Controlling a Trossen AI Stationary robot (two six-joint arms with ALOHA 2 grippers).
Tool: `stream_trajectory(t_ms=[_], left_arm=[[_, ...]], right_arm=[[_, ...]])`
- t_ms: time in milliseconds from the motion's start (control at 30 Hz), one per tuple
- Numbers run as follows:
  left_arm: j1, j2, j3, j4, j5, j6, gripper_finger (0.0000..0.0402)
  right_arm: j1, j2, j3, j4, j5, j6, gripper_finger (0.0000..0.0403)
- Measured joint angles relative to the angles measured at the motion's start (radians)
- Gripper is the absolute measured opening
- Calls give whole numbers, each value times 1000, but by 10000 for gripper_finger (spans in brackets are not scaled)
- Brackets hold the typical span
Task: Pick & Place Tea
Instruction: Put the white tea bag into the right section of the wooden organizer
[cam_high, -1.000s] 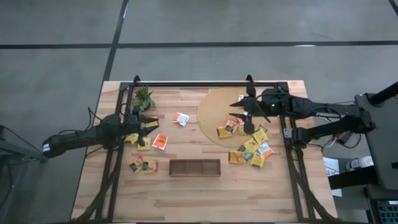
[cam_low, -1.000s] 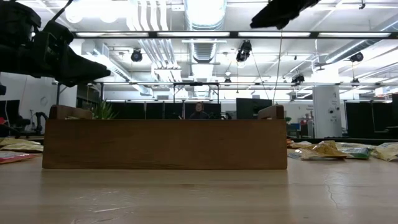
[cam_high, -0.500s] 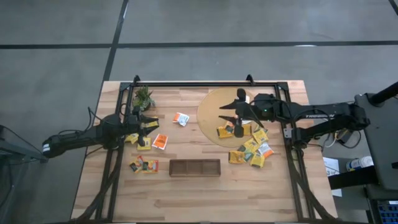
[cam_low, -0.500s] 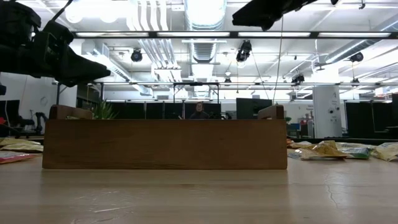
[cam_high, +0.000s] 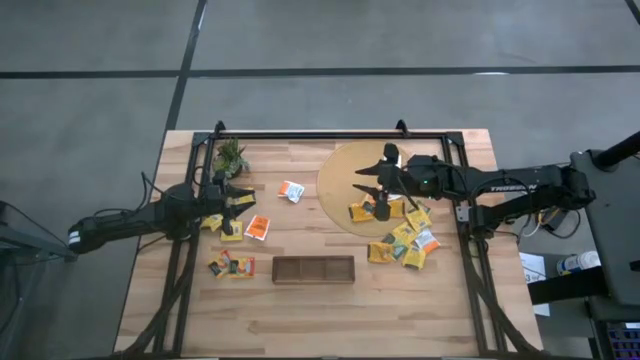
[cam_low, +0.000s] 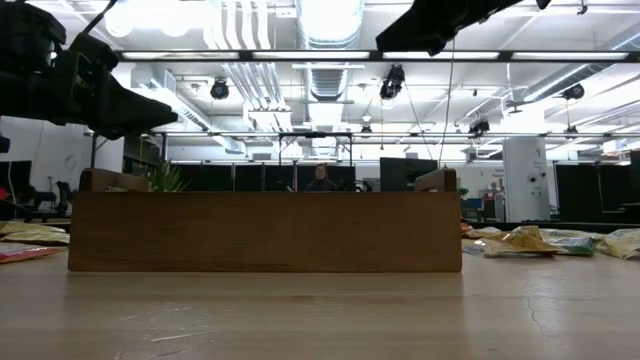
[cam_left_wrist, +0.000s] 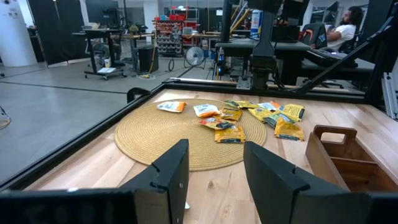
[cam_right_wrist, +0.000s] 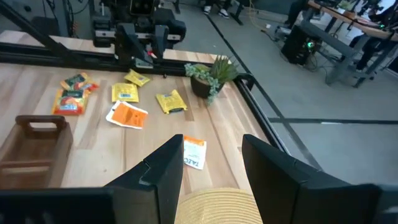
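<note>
Right gripper (cam_high: 372, 186) hangs over the round woven mat (cam_high: 340, 172) with its two dark fingers (cam_right_wrist: 163, 167) spread and nothing between them; in the right wrist view the mat's edge and a white-and-orange sachet on the table beyond it show in the gap. Compared with a second ago it has moved toward 9 o'clock across the mat, from above the mat's 3 o'clock edge to a spot nearer its middle, and since half a second ago it has barely shifted. Its arm reaches in level from the table's 3 o'clock side, the wrist turned so the fingers point toward 9 o'clock. Left gripper (cam_high: 238, 203) has not moved in that second: it stays at the table's 9 o'clock side, arm stretched in low from that edge, fingers (cam_left_wrist: 173, 170) parted and empty. The tea lies where it lay before. A cluster of yellow sachets (cam_high: 405, 242) sits at the mat's 4 o'clock rim, spilling onto the wood, and another yellow sachet (cam_high: 360, 212) lies on the mat just at 6 o'clock of the right gripper. A white-and-orange sachet (cam_high: 291, 190) rests on the wood between the mat and the small green plant (cam_high: 230, 155); an orange sachet (cam_high: 257, 227) lies just at 5 o'clock of the left gripper, and a yellow pair (cam_high: 230, 265) lies beside the dark wooden tray (cam_high: 313, 269) at the table's 6 o'clock side.
</note>
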Motion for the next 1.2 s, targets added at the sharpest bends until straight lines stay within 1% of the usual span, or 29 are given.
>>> stream_trajectory(t_ms=[300, 533, 667, 933, 1100, 1200], left_arm=[[0, 0, 0, 1, 0, 0, 147], [0, 0, 0, 1, 0, 0, 147], [0, 0, 0, 1, 0, 0, 147], [0, 0, 0, 1, 0, 0, 147], [0, 0, 0, 1, 0, 0, 147], [0, 0, 0, 1, 0, 0, 147]], right_arm=[[1, -15, -23, 24, 3, 38, 162], [8, -16, -23, 14, 54, 32, 162], [-27, -22, -24, -57, 71, 49, 162], [-29, -54, 34, -140, 73, 39, 162], [-29, -100, 45, -244, 72, -57, 162], [-29, -120, 45, -335, 70, 8, 162]])
